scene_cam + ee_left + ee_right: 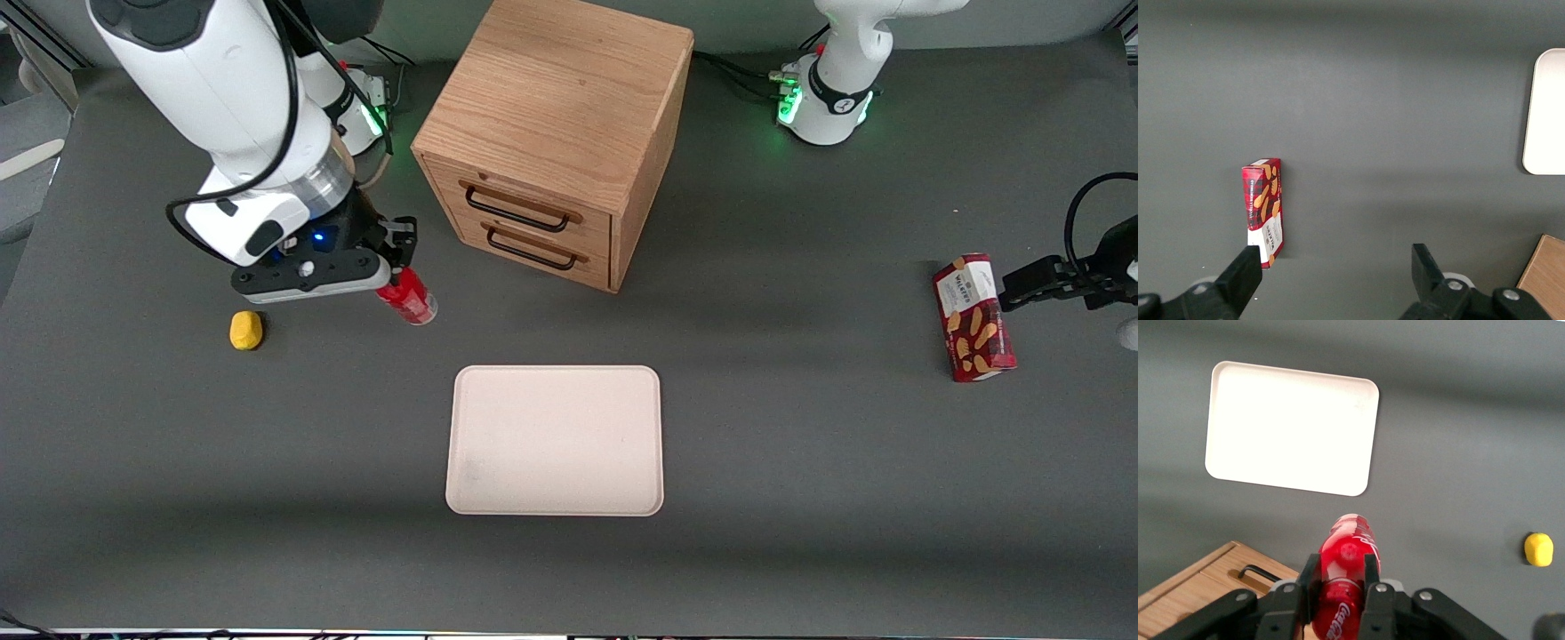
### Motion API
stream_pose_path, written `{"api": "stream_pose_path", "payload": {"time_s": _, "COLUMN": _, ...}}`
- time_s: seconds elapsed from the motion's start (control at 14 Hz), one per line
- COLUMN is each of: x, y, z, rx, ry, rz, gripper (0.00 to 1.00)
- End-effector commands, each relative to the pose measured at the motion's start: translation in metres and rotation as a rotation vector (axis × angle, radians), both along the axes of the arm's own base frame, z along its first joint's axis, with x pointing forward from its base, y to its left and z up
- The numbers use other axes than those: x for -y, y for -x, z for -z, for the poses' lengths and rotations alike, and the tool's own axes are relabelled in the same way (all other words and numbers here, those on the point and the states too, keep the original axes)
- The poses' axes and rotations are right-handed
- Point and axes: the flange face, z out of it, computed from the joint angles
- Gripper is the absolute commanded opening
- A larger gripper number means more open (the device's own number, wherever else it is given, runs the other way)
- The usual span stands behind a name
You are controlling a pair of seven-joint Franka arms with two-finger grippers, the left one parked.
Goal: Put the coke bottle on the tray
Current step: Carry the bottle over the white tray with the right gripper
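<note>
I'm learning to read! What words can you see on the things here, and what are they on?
"Coca-Cola", in white script, on the coke bottle that the gripper holds shut around it, lifted above the table, not yet over the tray.
"WALKERS" seems to stand on the white label of the snack box, but it is too small to be sure.
Nothing is written on the wooden drawer cabinet or the yellow lump.

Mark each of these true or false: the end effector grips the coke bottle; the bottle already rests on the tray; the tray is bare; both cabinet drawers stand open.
1. The end effector grips the coke bottle. True.
2. The bottle rests on the tray. False: it is held apart from the tray, nearer the working arm's end.
3. The tray is bare. True.
4. Both drawers of the wooden cabinet stand open. False: both are shut.
</note>
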Motion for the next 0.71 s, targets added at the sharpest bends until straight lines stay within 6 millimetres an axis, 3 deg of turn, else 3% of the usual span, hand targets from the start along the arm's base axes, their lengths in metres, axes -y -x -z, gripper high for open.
{"api": "stream_pose_path", "payload": {"time_s": 0.0, "x": -0.009, "y": -0.018, "z": 0.016, "rx": 0.018, "ry": -0.010, "rz": 0.027, "gripper": 0.00}}
{"api": "stream_pose_path", "payload": {"time_s": 0.36, "x": -0.031, "y": -0.059, "z": 0.098, "rx": 0.070, "ry": 0.001, "rz": 0.026, "gripper": 0.00}}
{"api": "stream_pose_path", "payload": {"time_s": 0.64, "x": -0.024, "y": -0.077, "z": 0.160, "rx": 0.126, "ry": -0.018, "rz": 0.039, "gripper": 0.00}}
